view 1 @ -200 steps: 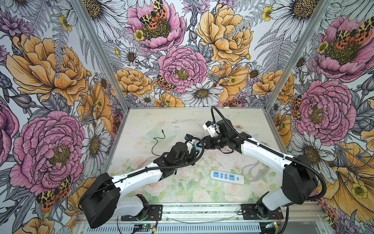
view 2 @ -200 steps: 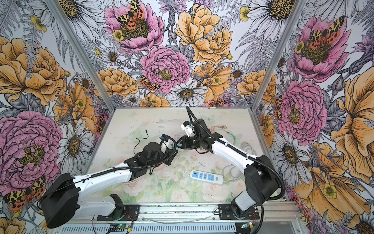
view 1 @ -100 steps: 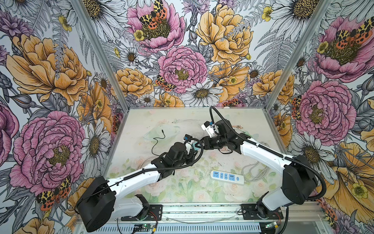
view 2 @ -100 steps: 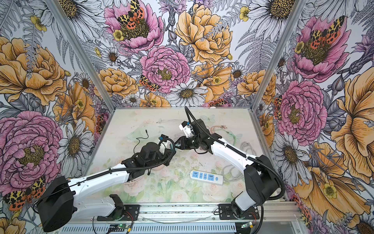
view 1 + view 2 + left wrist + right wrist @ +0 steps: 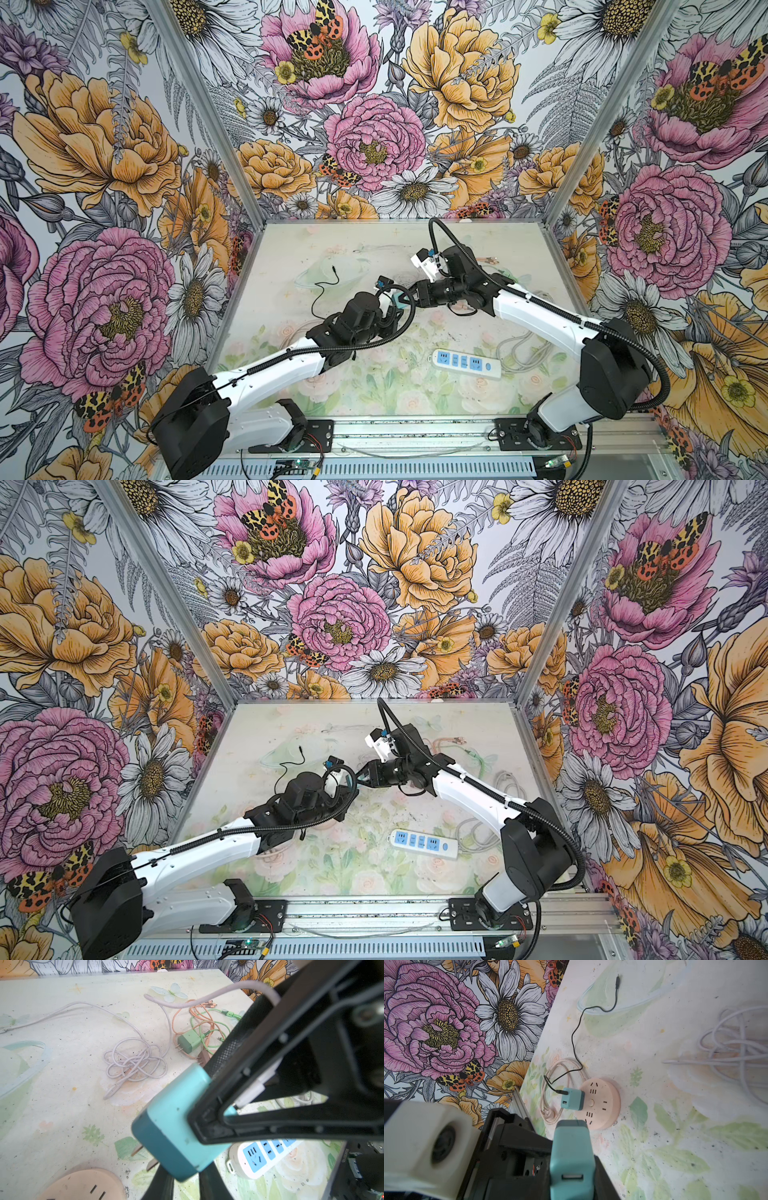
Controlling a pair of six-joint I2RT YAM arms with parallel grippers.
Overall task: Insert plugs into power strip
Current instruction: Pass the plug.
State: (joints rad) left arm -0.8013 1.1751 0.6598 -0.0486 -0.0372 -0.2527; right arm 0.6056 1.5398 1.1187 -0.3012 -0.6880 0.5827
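Note:
A teal plug (image 5: 400,300) (image 5: 361,776) hangs above the mid table where both arms meet. My left gripper (image 5: 186,1169) is shut on its dark prong end (image 5: 166,1147), prongs bare. My right gripper (image 5: 572,1163) is shut on its USB end (image 5: 572,1159). A second teal plug (image 5: 572,1098) with a black cable sits in a round pink power strip (image 5: 598,1103), which the left arm hides in both top views. A white power strip with blue sockets (image 5: 465,364) (image 5: 424,844) lies near the front. A green plug (image 5: 189,1041) and a pink-brown plug (image 5: 202,1057) lie behind.
A tangled lilac cable (image 5: 135,1061) lies on the table past the held plug. Orange and green cables (image 5: 207,1022) pile by the green plug. The black cable's loose end (image 5: 332,270) lies at mid left. A grey cord (image 5: 523,349) coils beside the white strip.
Both arms have drifted slightly to the left together, with the teal plug still between them. Neither grip has changed.

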